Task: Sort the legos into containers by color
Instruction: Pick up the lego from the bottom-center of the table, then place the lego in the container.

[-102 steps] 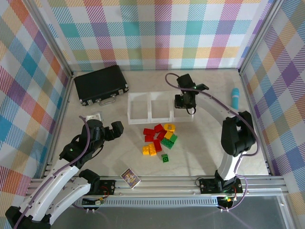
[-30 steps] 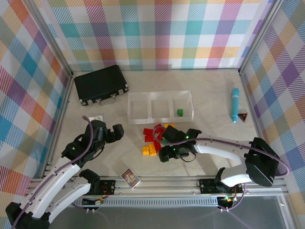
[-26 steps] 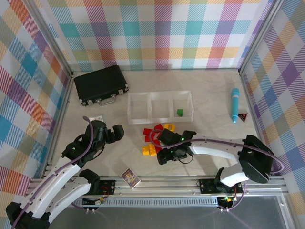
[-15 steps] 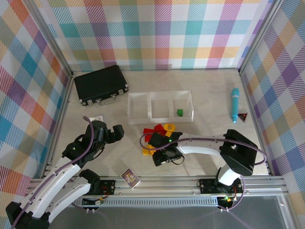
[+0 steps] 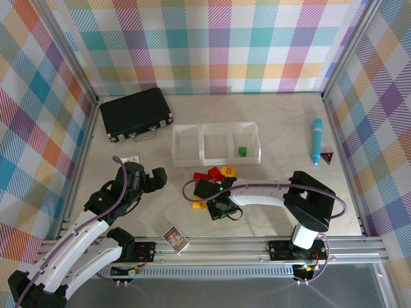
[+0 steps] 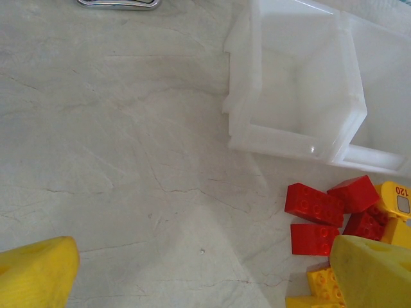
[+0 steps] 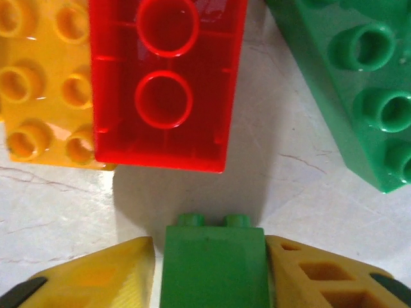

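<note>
Item: green brick | location: at the pile, near the trays | right gripper: I am closing on its flat sides | left gripper: hanging open | handling: I am judging it light, rigid, slick, so I am keeping the jaws square, clear of the studs.

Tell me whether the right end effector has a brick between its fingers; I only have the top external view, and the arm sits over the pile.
Observer: Yes. In the right wrist view a small green brick sits between the yellow fingers of the right end effector, with one finger close to each side.
Operator: What lies straight ahead of that brick?
Observer: A red brick lies just beyond it. A narrow strip of bare table separates the two, so they are not touching.
</note>
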You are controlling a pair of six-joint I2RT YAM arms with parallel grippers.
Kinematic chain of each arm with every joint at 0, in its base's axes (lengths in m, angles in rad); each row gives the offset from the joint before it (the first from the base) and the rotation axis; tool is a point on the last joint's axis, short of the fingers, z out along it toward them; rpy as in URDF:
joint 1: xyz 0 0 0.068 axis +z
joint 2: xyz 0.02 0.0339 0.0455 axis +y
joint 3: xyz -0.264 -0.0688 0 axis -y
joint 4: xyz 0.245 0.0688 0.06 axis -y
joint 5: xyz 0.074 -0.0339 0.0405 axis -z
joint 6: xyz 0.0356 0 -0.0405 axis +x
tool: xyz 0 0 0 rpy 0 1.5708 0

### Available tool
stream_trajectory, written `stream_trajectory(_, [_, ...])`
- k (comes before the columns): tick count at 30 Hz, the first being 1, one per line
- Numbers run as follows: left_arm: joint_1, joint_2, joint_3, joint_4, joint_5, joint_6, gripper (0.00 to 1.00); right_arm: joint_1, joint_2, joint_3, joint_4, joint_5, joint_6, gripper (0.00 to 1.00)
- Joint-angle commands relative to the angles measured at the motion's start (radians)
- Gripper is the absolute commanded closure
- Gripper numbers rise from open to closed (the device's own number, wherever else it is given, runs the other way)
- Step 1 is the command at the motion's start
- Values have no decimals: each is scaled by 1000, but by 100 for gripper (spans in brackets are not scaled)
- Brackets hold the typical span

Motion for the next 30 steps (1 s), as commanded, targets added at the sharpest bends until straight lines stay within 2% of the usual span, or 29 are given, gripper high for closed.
stream_trajectory(1, [-9, 0, 9, -16, -14, 20, 0, 7, 15, 22, -42, 33, 2, 56])
stream_trajectory(10, [-9, -7, 8, -22, -19, 18, 0, 7, -43, 38, -109, 94, -15, 69])
stream_trajectory(17, [-9, 2, 4, -18, -9, 13, 0, -36, -117, 94, -160, 166, -109, 73])
stream_trajectory(24, [-9, 29, 1, -1, 10, -12, 0, -283, -201, 177, -91, 127, -298, 72])
stream_trajectory(30, [-16, 59, 6, 23, 23, -29, 0, -525, -128, 319, -40, 48, -433, 73])
